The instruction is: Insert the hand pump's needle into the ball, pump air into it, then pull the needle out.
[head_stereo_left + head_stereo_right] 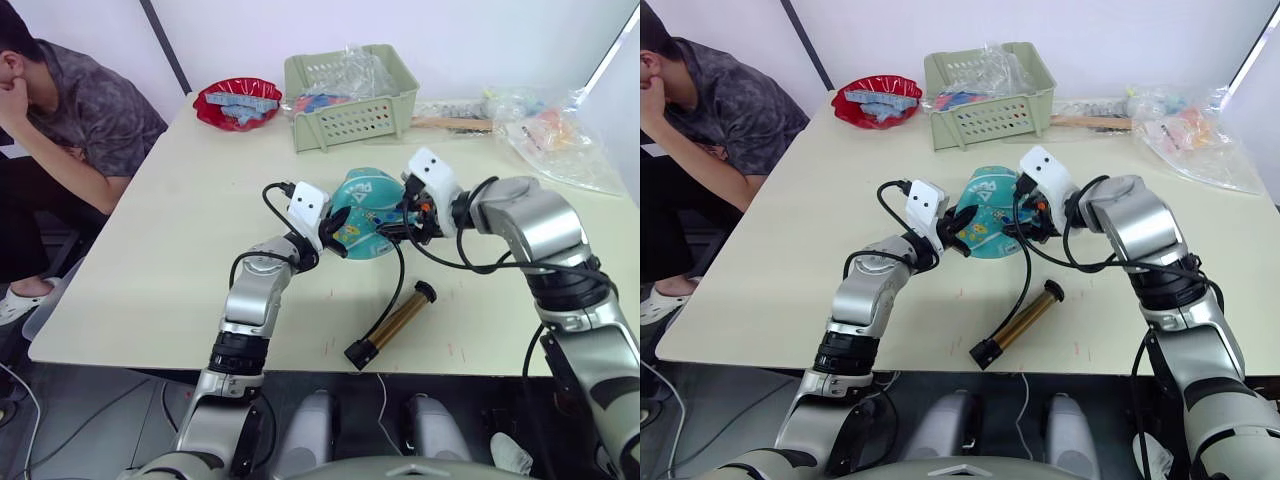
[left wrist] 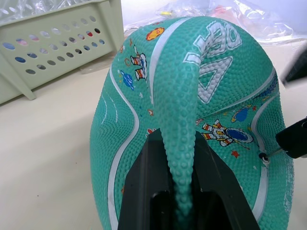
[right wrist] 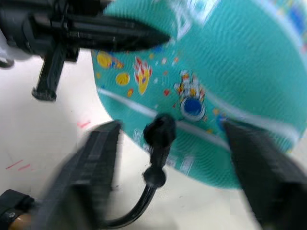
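Tabletop: left claw pinching ball.

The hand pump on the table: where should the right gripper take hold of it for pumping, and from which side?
Probably around the brass barrel of the hand pump, from above, fingers across its width. It lies flat and diagonal, hose end near, one black end just inside the near table edge.

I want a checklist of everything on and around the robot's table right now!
Surface: pale table.
Job's things: deflated teal ball; needle at its valve; hand pump lying near the front edge.
Clutter: green basket, red bowl, plastic bags.
Grippers: left pincer pinching a fold of the ball; right pincer open beside the needle fitting.
Cables: black hose.
Surroundings: seated person.
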Available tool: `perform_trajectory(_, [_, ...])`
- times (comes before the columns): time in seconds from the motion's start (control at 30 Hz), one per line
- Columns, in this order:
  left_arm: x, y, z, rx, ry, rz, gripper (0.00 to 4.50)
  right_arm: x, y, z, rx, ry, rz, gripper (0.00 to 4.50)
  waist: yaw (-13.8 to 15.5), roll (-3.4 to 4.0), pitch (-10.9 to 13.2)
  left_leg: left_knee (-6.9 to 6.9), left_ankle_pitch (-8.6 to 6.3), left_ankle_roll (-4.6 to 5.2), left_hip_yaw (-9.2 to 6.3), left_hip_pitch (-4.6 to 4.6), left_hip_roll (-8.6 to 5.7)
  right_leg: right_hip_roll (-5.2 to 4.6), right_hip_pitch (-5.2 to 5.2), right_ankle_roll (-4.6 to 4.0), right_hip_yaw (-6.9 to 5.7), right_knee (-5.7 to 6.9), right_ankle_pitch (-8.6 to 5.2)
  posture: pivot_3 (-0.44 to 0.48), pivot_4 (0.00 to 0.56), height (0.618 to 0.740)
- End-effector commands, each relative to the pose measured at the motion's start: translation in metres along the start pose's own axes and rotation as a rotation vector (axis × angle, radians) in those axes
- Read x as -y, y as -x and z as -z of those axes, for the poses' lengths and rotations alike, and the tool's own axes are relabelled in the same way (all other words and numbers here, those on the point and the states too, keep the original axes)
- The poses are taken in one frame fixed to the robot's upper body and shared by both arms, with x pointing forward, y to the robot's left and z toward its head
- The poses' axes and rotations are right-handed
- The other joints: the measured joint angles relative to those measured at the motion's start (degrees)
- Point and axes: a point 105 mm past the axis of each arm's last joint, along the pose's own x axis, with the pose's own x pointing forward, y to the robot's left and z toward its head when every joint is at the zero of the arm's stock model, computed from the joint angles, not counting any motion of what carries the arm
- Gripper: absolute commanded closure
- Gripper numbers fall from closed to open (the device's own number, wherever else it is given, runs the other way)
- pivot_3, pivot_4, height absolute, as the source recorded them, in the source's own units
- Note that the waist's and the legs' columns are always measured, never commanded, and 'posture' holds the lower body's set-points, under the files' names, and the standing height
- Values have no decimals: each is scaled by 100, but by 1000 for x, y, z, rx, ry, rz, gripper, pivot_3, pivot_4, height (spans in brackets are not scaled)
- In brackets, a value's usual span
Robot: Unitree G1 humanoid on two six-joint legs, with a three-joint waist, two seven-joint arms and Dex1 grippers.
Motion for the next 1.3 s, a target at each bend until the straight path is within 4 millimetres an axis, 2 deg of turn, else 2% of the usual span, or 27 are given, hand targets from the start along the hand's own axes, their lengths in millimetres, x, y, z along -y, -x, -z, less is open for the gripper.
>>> perform_trajectory(0.03, [22, -3, 28, -98, 40, 94, 4500, -5, 7, -12, 44, 25, 23, 1265, -6, 0, 0, 0, 0, 0, 0, 1, 0, 0, 0, 0, 0, 0, 0, 0, 150, 740])
perform_trajectory(0.37, [23, -4, 29, -99, 42, 94, 4500, -6, -3, -5, 42, -43, 71, 1265, -3, 0, 0, 0, 0, 0, -8, 0, -1, 0, 2, 0, -8, 1, 0, 0, 150, 740])
perform_trajectory(0.47, [23, -3, 30, -100, 43, 93, 4500, -7, -5, -3, 31, -42, 78, 2087, -2, 0, 0, 2, 0, 0, -8, 0, -1, 0, 3, 0, -8, 1, 0, 0, 150, 740])
perform_trajectory(1.3, [24, -4, 33, -105, 38, 96, 4500, -5, -17, -4, 45, -98, 85, 2087, -4, 1, -1, 2, 1, 1, -8, 0, -2, 0, 4, 0, -9, 1, 0, 0, 150, 740])
